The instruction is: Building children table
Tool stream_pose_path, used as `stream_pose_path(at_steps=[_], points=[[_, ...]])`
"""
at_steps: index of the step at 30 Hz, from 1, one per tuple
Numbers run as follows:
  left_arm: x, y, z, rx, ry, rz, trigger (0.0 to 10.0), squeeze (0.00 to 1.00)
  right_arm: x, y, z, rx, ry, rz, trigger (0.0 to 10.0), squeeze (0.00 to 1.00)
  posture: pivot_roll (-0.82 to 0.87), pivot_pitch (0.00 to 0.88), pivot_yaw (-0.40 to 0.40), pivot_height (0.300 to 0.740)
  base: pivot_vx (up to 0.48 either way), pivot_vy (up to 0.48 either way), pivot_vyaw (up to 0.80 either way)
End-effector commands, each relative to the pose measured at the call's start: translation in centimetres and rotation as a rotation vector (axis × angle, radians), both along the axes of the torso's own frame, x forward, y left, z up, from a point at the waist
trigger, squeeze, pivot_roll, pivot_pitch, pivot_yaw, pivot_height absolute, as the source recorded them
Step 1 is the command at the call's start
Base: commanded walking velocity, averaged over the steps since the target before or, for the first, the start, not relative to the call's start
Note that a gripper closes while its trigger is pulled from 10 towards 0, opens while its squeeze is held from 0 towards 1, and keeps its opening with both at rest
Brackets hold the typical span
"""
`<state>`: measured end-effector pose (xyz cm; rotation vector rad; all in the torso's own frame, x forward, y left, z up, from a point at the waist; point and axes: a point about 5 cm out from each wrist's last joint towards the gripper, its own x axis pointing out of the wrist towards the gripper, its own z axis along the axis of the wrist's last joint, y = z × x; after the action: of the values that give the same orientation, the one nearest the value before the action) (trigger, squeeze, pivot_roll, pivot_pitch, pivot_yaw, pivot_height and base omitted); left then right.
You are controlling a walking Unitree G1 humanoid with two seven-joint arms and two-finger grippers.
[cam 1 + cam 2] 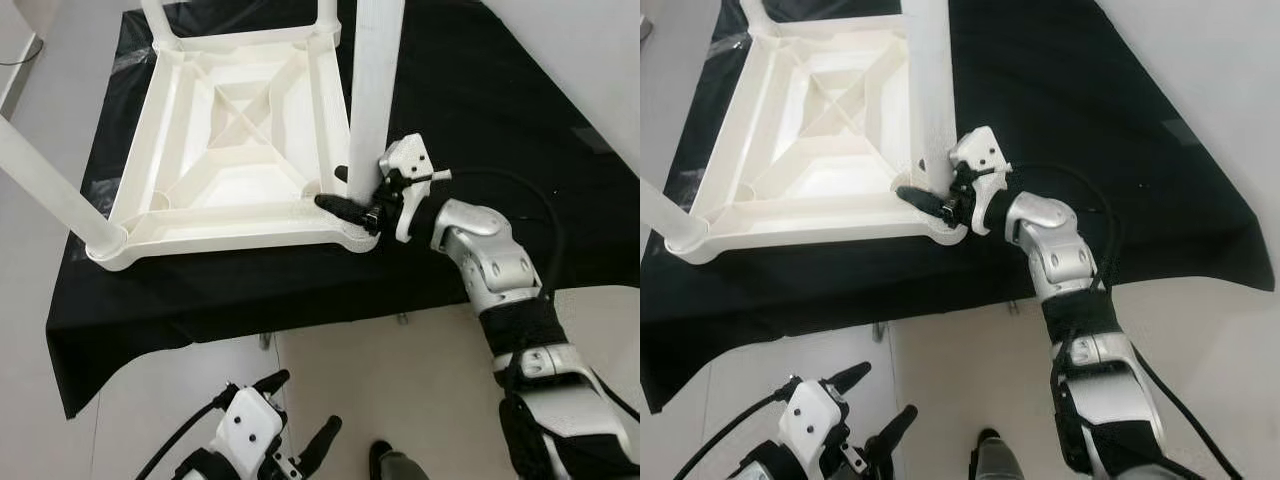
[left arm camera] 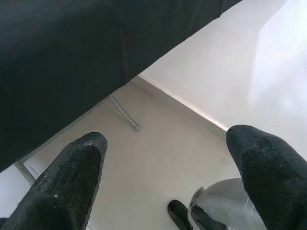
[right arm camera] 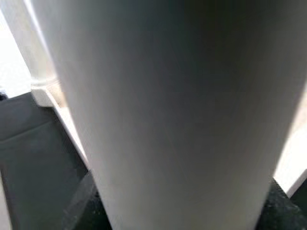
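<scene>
Cloth: black, spread over a low surface, it hangs down at the near edge above the pale floor
Tabletop: white plastic, it lies upside down on the cloth, the ribbed underside with a cross shape faces up
Near right leg: white round tube, it stands upright in the corner socket nearest to the right arm
Near left leg: white tube in the near left corner socket, it leans outward to the robot's left
Far legs: two more white tubes rise from the far corners, mostly cut by the picture edge
Right gripper: at the base of the near right leg, black fingers closed around the tube just above the socket; the right wrist view shows the tube very near
Left gripper: low beside the robot's body, above the floor, well apart from the tabletop, fingers spread apart and holding nothing
Foot: dark tip on the floor below
</scene>
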<state>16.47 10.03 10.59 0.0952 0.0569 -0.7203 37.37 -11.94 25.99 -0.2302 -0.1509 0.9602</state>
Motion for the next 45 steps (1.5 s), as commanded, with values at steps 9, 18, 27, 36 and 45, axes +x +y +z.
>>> stream_pose_path(at_steps=[9,18,27,36,45], points=[[0.2,-0.3,-1.0,-0.001,0.027,0.004,10.0,0.00,-0.4,-1.0,-4.2,0.051,0.151,-0.137,0.0,0.00,0.04,0.264,-0.003,0.740,0.000,0.000,0.00],[0.6,-0.1,-1.0,-0.007,0.026,0.000,10.0,0.00,-10.2,2.1,-17.3,0.075,0.437,-0.899,0.0,0.00,0.02,0.260,0.025,0.740,0.000,0.000,0.00],[1.6,0.1,-1.6,-0.009,0.018,0.022,10.0,0.00,-4.8,2.8,-14.3,0.105,0.334,-0.887,10.0,0.00,0.02,0.218,0.014,0.740,0.000,0.000,0.00],[2.3,-0.2,-1.8,-0.009,0.012,0.028,10.0,0.00,-3.8,3.1,-10.6,0.193,0.255,-0.655,10.0,1.00,0.03,0.199,0.001,0.740,0.000,0.000,0.00],[2.7,-0.4,-1.9,-0.012,-0.004,0.037,10.0,0.00,-1.9,2.9,-5.6,0.093,0.096,-0.054,10.0,0.00,0.05,0.195,-0.022,0.740,0.000,0.000,0.00]])
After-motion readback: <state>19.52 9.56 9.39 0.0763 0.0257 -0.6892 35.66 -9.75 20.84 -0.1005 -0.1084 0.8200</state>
